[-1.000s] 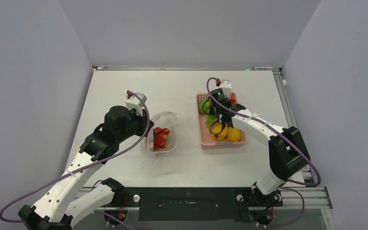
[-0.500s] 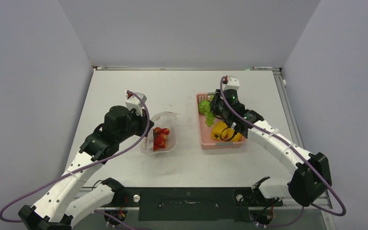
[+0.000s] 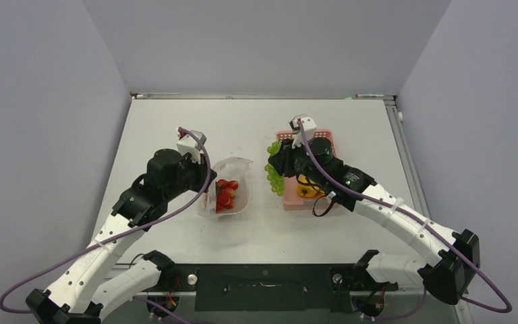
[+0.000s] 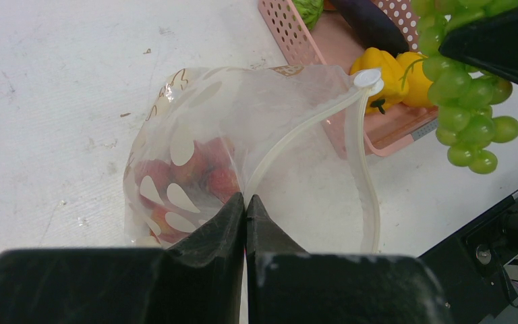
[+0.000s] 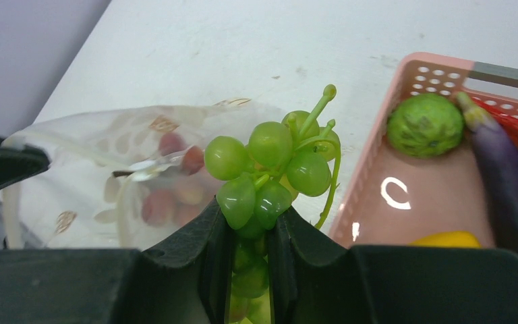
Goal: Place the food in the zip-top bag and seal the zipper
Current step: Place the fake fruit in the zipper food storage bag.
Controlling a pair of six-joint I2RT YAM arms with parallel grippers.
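Note:
My left gripper point(image 4: 245, 202) is shut on the rim of the zip-top bag point(image 4: 202, 142), where the pale zipper point(image 4: 351, 101) starts. It holds the mouth open, with the red pieces point(image 3: 226, 194) inside. Shut on the green grapes point(image 5: 270, 169), my right gripper point(image 5: 249, 229) hangs them above the table between the bag point(image 3: 233, 182) and the pink basket point(image 3: 313, 204). In the basket lie a green round fruit point(image 5: 425, 125), a purple eggplant point(image 5: 506, 175) and a yellow pepper point(image 4: 394, 74).
The pink slatted basket point(image 5: 438, 71) stands right of the bag, its left wall close to the hanging grapes point(image 3: 274, 172). My right arm point(image 3: 391, 209) reaches over the basket from the right. Grey walls enclose the white table point(image 3: 175, 121).
My right gripper has lifted the grapes out of the basket and carried them left, past the basket's left wall toward the bag. The left arm and bag have not moved.

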